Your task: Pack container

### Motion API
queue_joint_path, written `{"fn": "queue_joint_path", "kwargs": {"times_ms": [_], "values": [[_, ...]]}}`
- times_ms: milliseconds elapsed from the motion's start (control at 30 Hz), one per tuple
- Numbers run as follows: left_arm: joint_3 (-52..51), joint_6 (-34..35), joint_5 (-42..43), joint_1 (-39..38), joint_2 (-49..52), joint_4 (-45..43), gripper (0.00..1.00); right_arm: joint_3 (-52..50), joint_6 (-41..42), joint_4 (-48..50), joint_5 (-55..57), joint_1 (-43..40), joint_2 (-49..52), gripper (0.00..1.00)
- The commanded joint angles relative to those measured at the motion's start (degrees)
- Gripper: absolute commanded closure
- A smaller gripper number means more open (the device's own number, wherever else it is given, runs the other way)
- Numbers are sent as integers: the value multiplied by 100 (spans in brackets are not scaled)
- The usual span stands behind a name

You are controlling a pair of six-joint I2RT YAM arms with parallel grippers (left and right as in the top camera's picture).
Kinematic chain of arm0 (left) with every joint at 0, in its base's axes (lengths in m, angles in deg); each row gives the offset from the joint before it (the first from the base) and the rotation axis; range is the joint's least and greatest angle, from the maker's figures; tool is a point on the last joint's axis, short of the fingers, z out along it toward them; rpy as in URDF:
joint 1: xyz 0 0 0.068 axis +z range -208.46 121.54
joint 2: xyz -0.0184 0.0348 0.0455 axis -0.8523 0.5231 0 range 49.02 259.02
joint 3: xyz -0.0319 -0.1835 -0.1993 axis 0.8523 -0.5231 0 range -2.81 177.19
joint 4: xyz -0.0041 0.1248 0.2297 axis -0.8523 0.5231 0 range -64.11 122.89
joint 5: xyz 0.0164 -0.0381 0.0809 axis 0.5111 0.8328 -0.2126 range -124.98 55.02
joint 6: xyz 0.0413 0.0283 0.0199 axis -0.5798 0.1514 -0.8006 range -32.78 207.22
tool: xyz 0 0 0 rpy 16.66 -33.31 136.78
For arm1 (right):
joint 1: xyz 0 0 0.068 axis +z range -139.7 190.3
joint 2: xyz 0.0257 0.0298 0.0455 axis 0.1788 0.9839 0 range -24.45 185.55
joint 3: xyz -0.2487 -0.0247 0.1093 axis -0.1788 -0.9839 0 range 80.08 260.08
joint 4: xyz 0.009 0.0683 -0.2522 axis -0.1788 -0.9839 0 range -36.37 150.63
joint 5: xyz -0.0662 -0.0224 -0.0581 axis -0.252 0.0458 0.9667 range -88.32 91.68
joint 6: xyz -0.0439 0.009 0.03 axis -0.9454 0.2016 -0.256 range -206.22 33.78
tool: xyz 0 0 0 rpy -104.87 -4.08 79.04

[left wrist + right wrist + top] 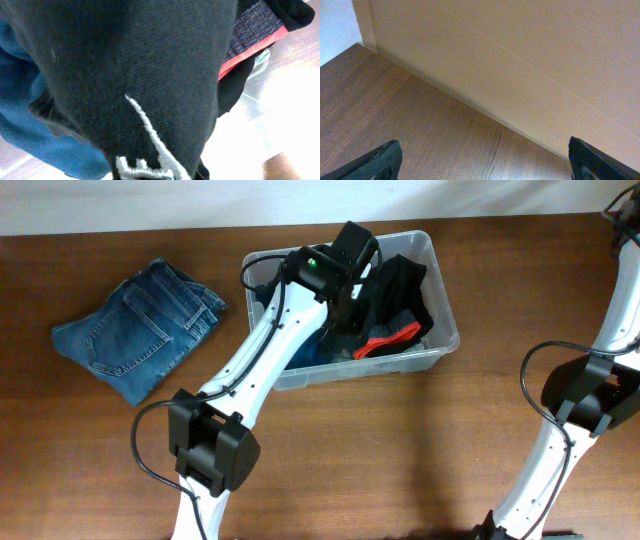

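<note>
1. Packing looks midway: your left end effector (pixel 348 315) is down inside the container (pixel 447 320), at the back middle of the bench (pixel 400 460), against a black garment (pixel 150 75).
2. Next, probably let go, lift clear, then fetch the folded jeans (pixel 140 330) lying left of the container.
3. Black cloth hides the left end effector's jaws, so you cannot tell gap or grip.
4. Your right end effector (pixel 492 162) is spread wide and empty.

We see blue jeans (pixel 135 330) at nine o'clock, a red-trimmed black garment (pixel 405 285), clear container (pixel 400 366), brown wood-grain table (pixel 400 460).
</note>
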Motion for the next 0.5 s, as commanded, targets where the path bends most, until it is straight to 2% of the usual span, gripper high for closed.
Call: {"fn": "queue_joint_path", "kwargs": {"times_ms": [0,233,467], "values": [[251,-131,-330,4,-9,0,99,133,33,17,31,-4,-79,2],[966,-1021,-1775,4,-31,339,99,133,33,17,31,-4,-79,2],[1054,-1198,-1657,-2,-13,376,99,133,33,17,31,-4,-79,1]]}}
